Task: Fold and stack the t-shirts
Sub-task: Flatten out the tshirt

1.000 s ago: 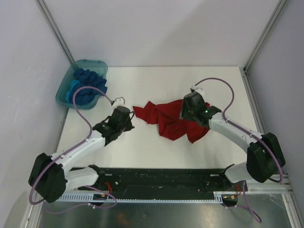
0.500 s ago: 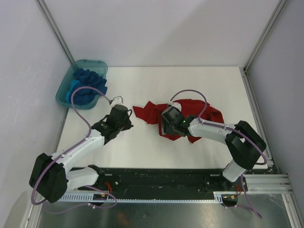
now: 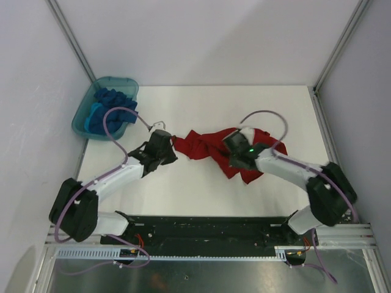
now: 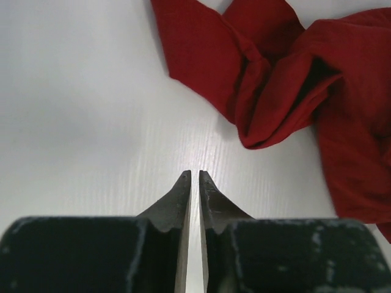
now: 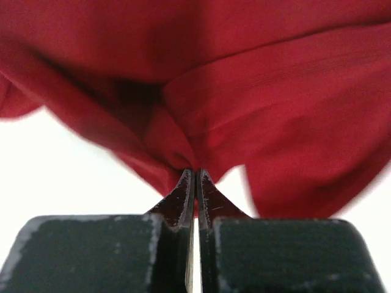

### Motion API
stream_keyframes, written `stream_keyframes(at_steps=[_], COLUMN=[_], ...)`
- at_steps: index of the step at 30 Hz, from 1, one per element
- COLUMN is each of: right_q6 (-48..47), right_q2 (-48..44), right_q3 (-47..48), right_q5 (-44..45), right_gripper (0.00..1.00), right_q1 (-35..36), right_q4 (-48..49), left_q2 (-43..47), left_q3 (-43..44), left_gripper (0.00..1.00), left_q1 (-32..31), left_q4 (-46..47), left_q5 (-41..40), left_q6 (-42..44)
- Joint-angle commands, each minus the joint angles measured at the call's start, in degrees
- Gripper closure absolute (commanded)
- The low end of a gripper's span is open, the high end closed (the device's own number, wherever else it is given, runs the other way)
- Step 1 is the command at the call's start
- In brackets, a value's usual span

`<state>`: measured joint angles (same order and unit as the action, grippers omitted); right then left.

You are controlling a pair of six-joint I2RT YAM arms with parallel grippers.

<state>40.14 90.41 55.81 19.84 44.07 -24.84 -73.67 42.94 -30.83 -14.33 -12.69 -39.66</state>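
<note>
The red t-shirt [image 3: 204, 145] lies crumpled at mid-table; in the left wrist view the red t-shirt [image 4: 275, 91] is bunched in folds ahead and to the right. My right gripper [image 3: 233, 156] is over its middle, and the right gripper [image 5: 195, 172] is shut, pinching a fold of the red t-shirt [image 5: 244, 91]. My left gripper [image 3: 170, 145] sits just off the shirt's left corner. The left gripper [image 4: 195, 174] has its jaws nearly together over bare table, nothing between them. The blue t-shirts [image 3: 111, 107] lie heaped in the tub.
The teal plastic tub [image 3: 82, 119] stands at the back left corner against the left wall. White enclosure walls close in the table at the left, back and right. The black base rail [image 3: 201, 229] runs along the near edge.
My right gripper swung left across the shirt, shut on a fold and came back right, dragging cloth. My left gripper moved right, up to the shirt's left corner.
</note>
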Motion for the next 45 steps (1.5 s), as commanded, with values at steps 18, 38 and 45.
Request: stream_keyframes(at_steps=[18,38,45], right_q6=[-7.5,-7.9,-7.9], right_q2=[-30.4,-29.7,-29.6], right_q3=[-2.2,-4.7,-5.4], right_q5=[2.6,-0.3,-1.4], right_gripper=[1.0,1.0,1.0], right_q1=[-27.9,-28.8,-28.9], right_q4=[-15.2,-12.4,-11.8], left_q2=[-23.1,-16.8,-18.4], left_q3=[16.9,9.4,9.9], left_gripper=[0.51,0.39,0.36], left_q1=[0.1,0.1,0.2], left_q4=[5.9,1.8,1.0], left_q5=[3.6,-7.9,-10.2], left_q6=[1.9,-6.1,-6.6])
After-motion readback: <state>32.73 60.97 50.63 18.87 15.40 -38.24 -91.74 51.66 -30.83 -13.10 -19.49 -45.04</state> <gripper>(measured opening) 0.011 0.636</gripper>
